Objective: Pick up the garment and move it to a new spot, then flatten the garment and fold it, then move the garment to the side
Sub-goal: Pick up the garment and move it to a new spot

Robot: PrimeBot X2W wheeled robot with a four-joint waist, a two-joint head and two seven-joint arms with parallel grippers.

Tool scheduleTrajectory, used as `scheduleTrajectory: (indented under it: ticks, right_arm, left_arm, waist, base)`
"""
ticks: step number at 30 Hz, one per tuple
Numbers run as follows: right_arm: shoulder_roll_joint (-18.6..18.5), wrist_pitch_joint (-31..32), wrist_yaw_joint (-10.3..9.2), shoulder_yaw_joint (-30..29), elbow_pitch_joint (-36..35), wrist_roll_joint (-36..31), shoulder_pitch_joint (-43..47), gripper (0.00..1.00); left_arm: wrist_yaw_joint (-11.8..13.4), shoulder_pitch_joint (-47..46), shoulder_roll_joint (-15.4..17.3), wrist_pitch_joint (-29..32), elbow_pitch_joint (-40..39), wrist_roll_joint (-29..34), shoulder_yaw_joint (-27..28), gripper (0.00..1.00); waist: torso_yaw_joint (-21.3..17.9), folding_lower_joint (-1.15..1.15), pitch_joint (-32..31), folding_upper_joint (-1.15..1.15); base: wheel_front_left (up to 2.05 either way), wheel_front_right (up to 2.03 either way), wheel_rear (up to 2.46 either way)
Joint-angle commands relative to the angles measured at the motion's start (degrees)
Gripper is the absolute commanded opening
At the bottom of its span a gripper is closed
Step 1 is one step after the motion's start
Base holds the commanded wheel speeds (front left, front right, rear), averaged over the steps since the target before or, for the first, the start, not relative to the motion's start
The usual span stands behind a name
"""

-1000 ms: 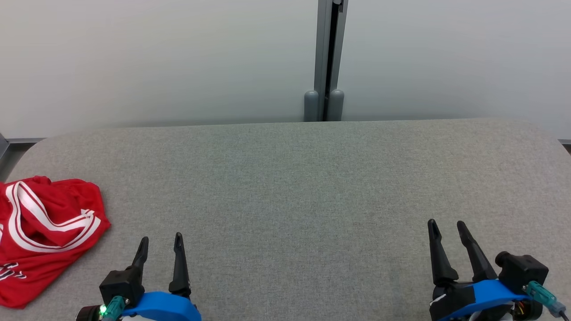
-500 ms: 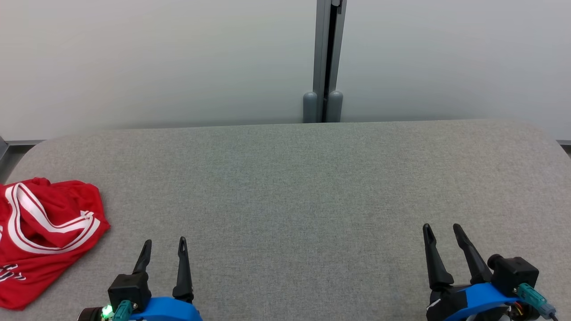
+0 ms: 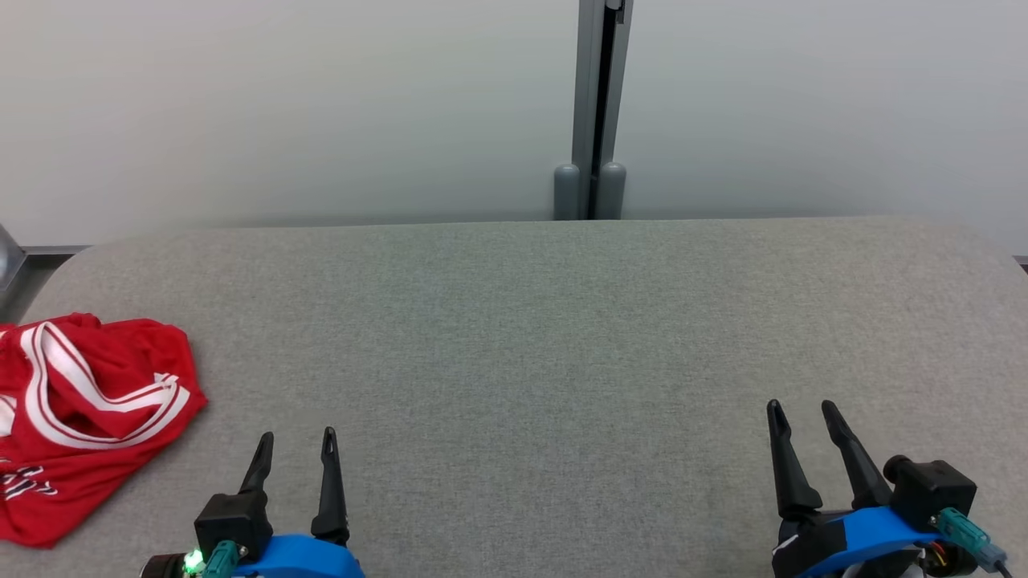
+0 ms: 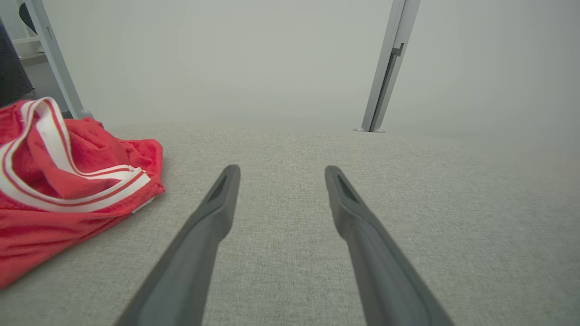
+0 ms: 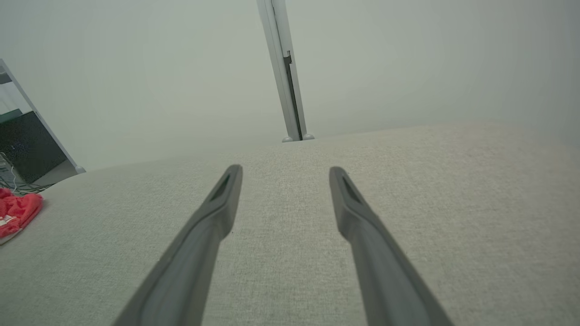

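There's the crumpled red garment (image 3: pixel 88 417) at the worktop's (image 3: pixel 522 321) left end, cut off by the frame edge, lettering unreadable, well clear of the left hand (image 3: pixel 297 435) and right hand (image 3: pixel 801 405), both spread wide and empty, fingertips about as high as a second ago, camera nudged sideways.

Left pincer (image 3: pixel 297 433) apparently retreated slightly.

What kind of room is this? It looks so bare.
Probably a robot test room or lab, not a home. A grey cloth-covered table stands before plain white panels joined by a metal post, with one crumpled red jersey at its left edge.
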Motion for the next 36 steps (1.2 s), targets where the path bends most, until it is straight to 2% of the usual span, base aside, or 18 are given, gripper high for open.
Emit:
scheduleTrajectory:
  ticks: [1, 6, 16, 24, 27, 36]
  right_arm:
    - [-0.4, -0.2, 0.03, -0.2, -0.2, -0.1, -0.2, 1.00]
    - [-0.4, -0.2, 0.03, -0.4, -0.9, -0.5, 0.9, 1.00]
    - [-0.4, 0.0, 0.03, 0.1, -1.5, 0.3, 1.2, 1.00]
    - [-0.4, -0.1, 0.03, 1.0, -1.1, 0.8, 0.9, 1.00]
    - [-0.4, -0.2, 0.03, 1.6, -0.9, 1.0, 0.8, 1.00]
    - [-0.4, 0.4, 0.03, 3.4, -0.7, -0.1, -1.6, 1.00]
  left_arm:
    - [0.2, -0.4, 0.4, -0.2, -0.1, -0.3, -0.1, 1.00]
    - [0.4, -0.9, 0.6, -0.4, -0.3, 0.1, -0.5, 1.00]
    - [0.8, -0.1, 1.5, -0.4, -1.5, -0.2, -0.6, 1.00]
    - [1.5, 1.0, 2.3, 0.0, -2.6, -0.8, 0.0, 1.00]
    - [1.9, 1.3, 2.5, 0.0, -2.9, -1.1, 0.4, 1.00]
    - [3.4, 2.9, 2.5, -1.2, -4.9, -2.3, 1.8, 1.00]
  waist:
    - [0.7, 0.00, 0.1, 0.00]
    - [4.9, 0.00, 0.1, 0.00]
    - [18.2, 0.00, 0.1, 0.00]
    - [26.4, 0.00, 0.0, 0.00]
    - [28.4, 0.00, 0.0, 0.00]
    - [29.3, 0.00, 1.8, 0.00]
  base:
    - [0.00, 0.00, 0.00]
    - [0.00, 0.00, 0.00]
    - [0.00, 0.00, 0.00]
    - [0.00, 0.00, 0.00]
    - [0.00, 0.00, 0.00]
    - [0.00, 0.00, 0.00]
